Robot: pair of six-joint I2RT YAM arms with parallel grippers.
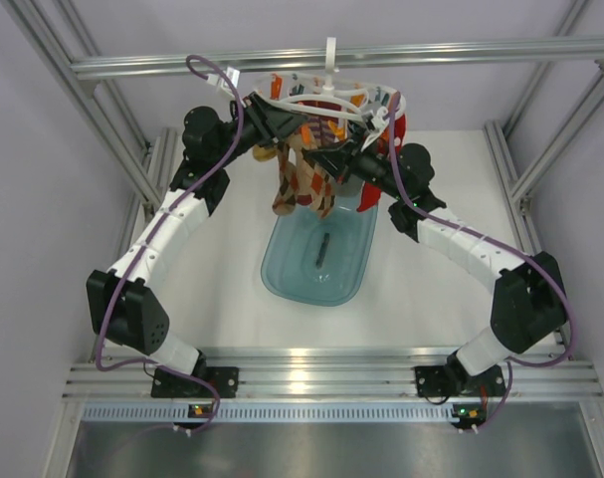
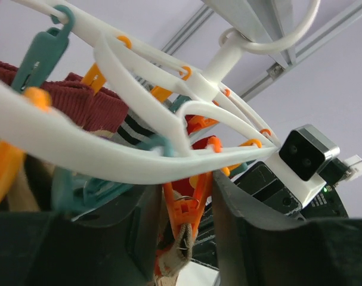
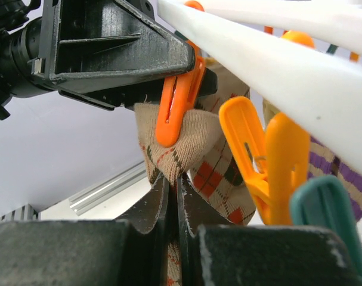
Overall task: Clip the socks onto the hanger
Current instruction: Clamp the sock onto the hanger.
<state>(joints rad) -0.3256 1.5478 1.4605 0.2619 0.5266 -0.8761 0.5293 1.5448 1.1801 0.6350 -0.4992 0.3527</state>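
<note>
The white round hanger (image 1: 326, 95) hangs by its hook from the frame bar, and both grippers are up beneath it. My left gripper (image 2: 185, 199) is opening around an orange clip (image 2: 186, 211), one finger beside each handle. That clip (image 3: 176, 107) bites the tan cuff of an argyle sock (image 3: 216, 161). Just under the clip, my right gripper (image 3: 173, 185) is shut on a fold of the same sock. The sock's foot (image 1: 306, 189) dangles over the tray. A dark red sock (image 2: 79, 101) and a striped sock (image 3: 342, 173) also hang from the rings.
A translucent blue tray (image 1: 316, 254) sits mid-table with a small dark thing (image 1: 321, 249) in it. Free yellow-orange (image 3: 270, 167) and teal (image 3: 330, 220) clips dangle close to my right fingers. The aluminium frame bar (image 1: 461, 52) runs just above the hanger.
</note>
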